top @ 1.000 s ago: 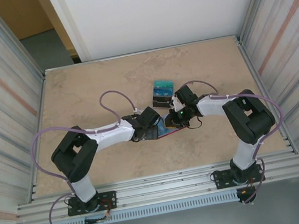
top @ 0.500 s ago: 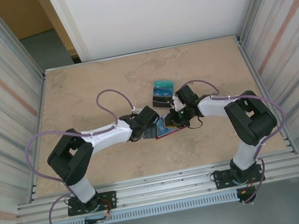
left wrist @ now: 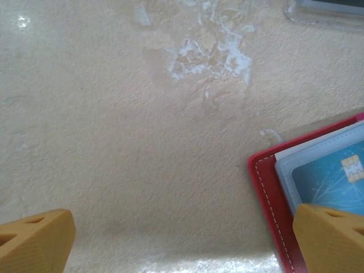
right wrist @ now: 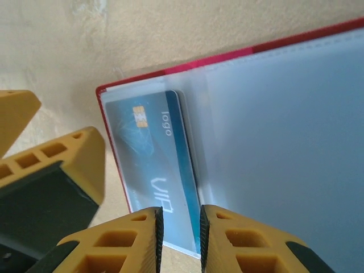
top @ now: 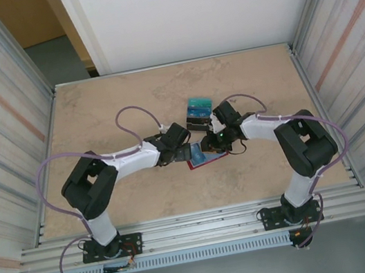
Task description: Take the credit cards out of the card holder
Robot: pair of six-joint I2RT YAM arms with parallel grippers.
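Card holder: red, lying open and flat on the table with its clear pockets facing up; every place below is given relative to it.
Blue card: in the holder's left end pocket, just inside the red rim, with its chip end nearest the holder's corner.
Loose cards: teal, blue and dark, stacked just beyond the holder's far side and apart from it.
Left gripper: at the holder's left end, jaws spread wide and grasping nothing; one finger is over the card pocket, the other over bare table.
Right gripper: over the same pocket, jaws a narrow gap apart above the blue card's chipless end; contact cannot be told.
Change over the last second: more of the holder's red cover shows on the near side of the grippers; the left gripper sits slightly nearer the holder's far side; the loose cards are unmoved.
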